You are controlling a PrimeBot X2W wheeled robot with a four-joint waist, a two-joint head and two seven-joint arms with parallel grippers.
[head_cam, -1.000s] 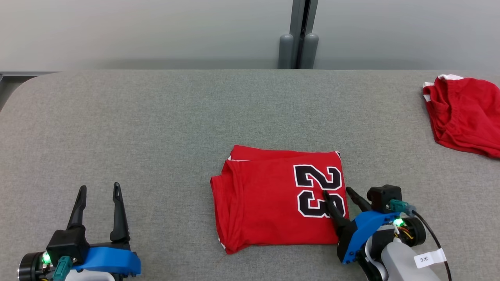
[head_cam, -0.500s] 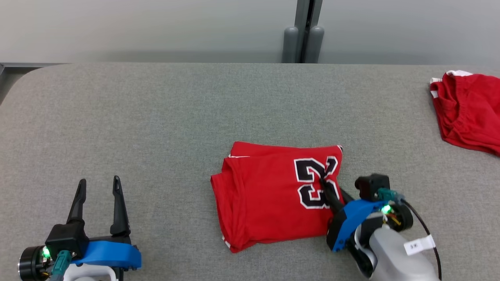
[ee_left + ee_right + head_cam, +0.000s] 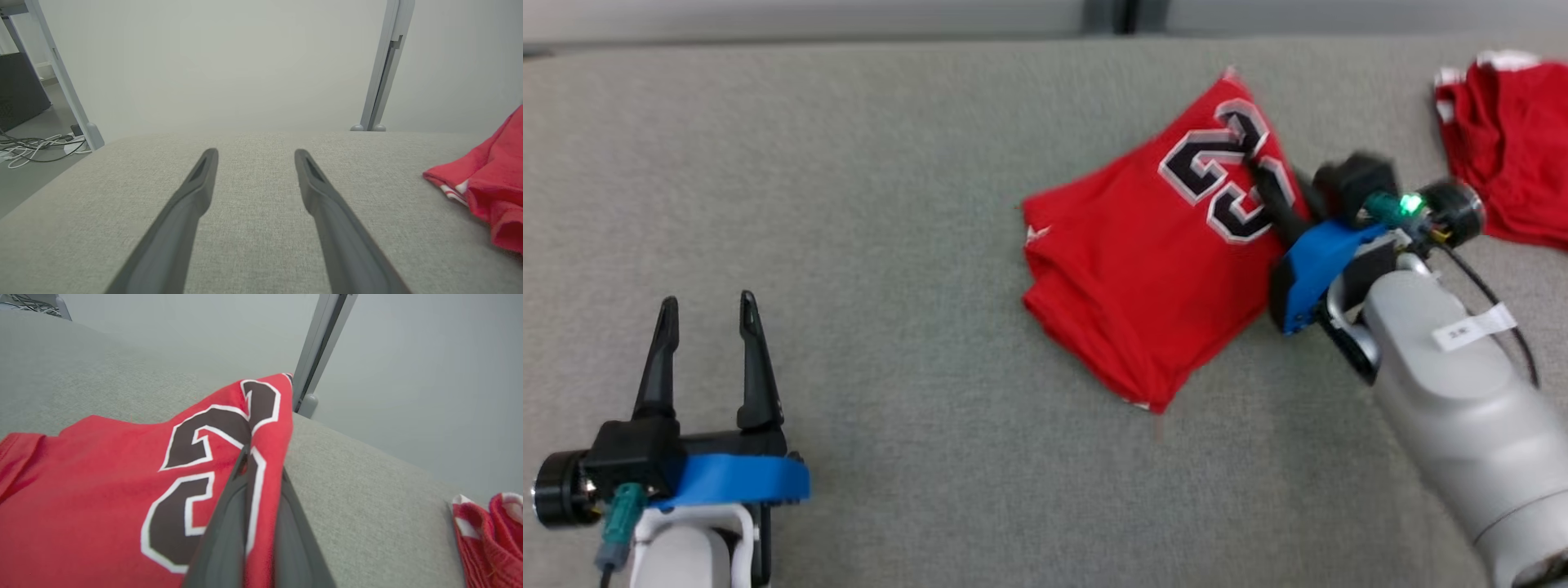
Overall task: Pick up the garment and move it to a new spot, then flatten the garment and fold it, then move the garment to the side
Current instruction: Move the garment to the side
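Observation:
The folded red jersey [image 3: 1143,261] with a black "23" lies skewed on the grey table, its numbered edge raised toward the far right. My right gripper [image 3: 1270,192] is shut on that numbered edge; in the right wrist view the red cloth [image 3: 102,498] is pinched between both dark fingers [image 3: 229,522]. My left gripper [image 3: 707,335] stands open at the lower left, apart from the jersey, with nothing between its fingers [image 3: 192,204]. The jersey's near corner [image 3: 486,192] shows at the right of the left wrist view.
A second red garment [image 3: 1515,139] with white trim lies bunched at the table's far right edge, also seen as a red garment [image 3: 490,539] in the right wrist view. The grey table [image 3: 849,204] stretches wide to the left. A grey post [image 3: 384,65] stands behind the table.
My right gripper has closed on the jersey's numbered edge and dragged it away toward the far right, turning the jersey. The head camera has tilted down. The left arm has barely moved.

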